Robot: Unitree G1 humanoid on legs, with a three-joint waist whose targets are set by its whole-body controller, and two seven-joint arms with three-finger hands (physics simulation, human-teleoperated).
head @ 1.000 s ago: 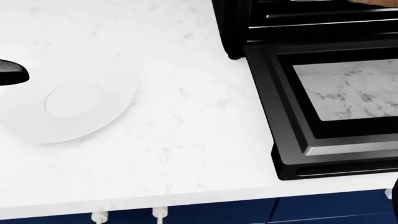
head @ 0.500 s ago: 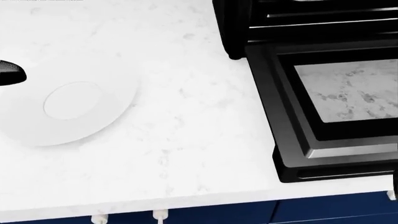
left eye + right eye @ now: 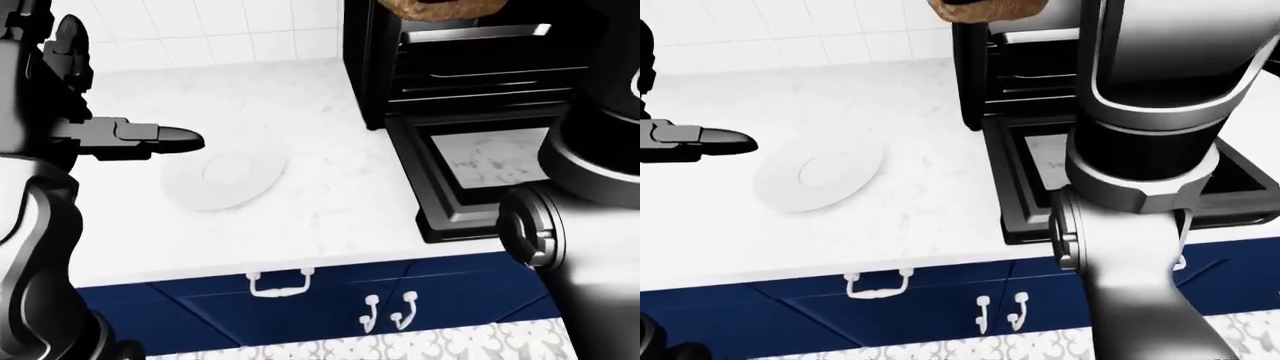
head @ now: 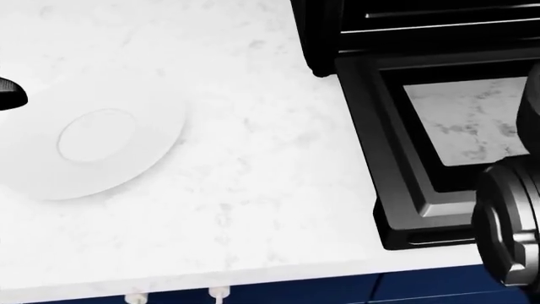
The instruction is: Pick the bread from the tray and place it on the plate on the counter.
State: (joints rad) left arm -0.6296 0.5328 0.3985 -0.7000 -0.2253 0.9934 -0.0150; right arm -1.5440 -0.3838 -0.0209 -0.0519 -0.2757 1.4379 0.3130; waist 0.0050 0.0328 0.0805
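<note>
The brown bread (image 3: 440,7) shows only as a sliver at the top edge of the left-eye view, off the tray (image 3: 475,32) and out of the black toaster oven (image 3: 370,67). The white plate (image 3: 225,176) lies bare on the white counter (image 3: 300,97), left of the oven's lowered door (image 3: 480,169). My left hand (image 3: 165,139) hovers over the plate's left side, open, with one finger stretched to the right and nothing in it. My right arm (image 3: 1160,112) rises in front of the oven and leaves the views at the top. Its hand is out of sight.
The lowered oven door (image 4: 439,139) juts over the counter toward its near edge. My right elbow (image 4: 511,221) covers the door's lower right corner. Blue cabinet fronts with white handles (image 3: 280,283) run below the counter. A white tiled wall (image 3: 220,34) stands behind it.
My right elbow has come into the head view at the lower right, over the oven door. The left fingertip has slipped a little further off the left edge. The plate has not moved.
</note>
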